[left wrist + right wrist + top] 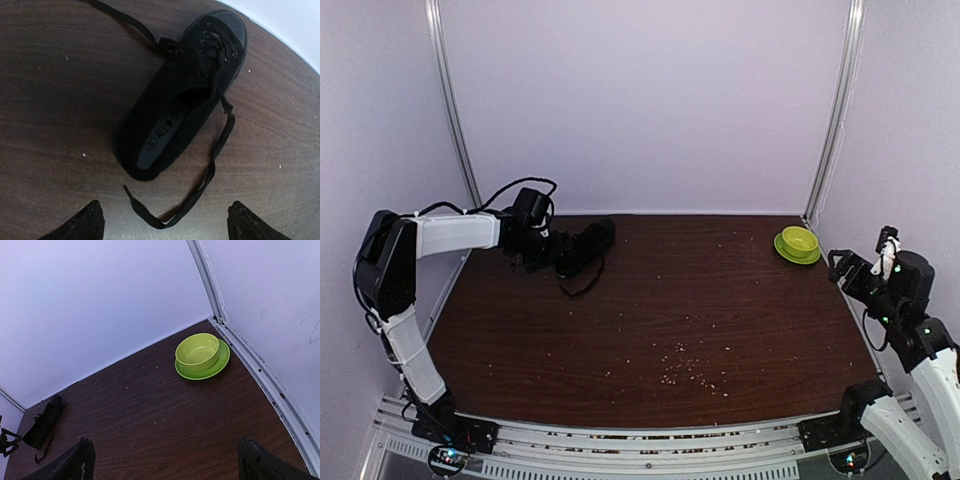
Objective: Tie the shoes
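Wide-spread L pincer [165, 204] by untied sneaker [172, 102]

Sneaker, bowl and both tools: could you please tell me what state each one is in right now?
Sneaker: upright on its sole, untied.
Laces: loose, ends lying on the table.
Green bowl: upright, empty, sitting on a green saucer.
Left tool: open, holding nothing, poised near the sneaker's heel end.
Right tool: open, holding nothing, far from the sneaker.
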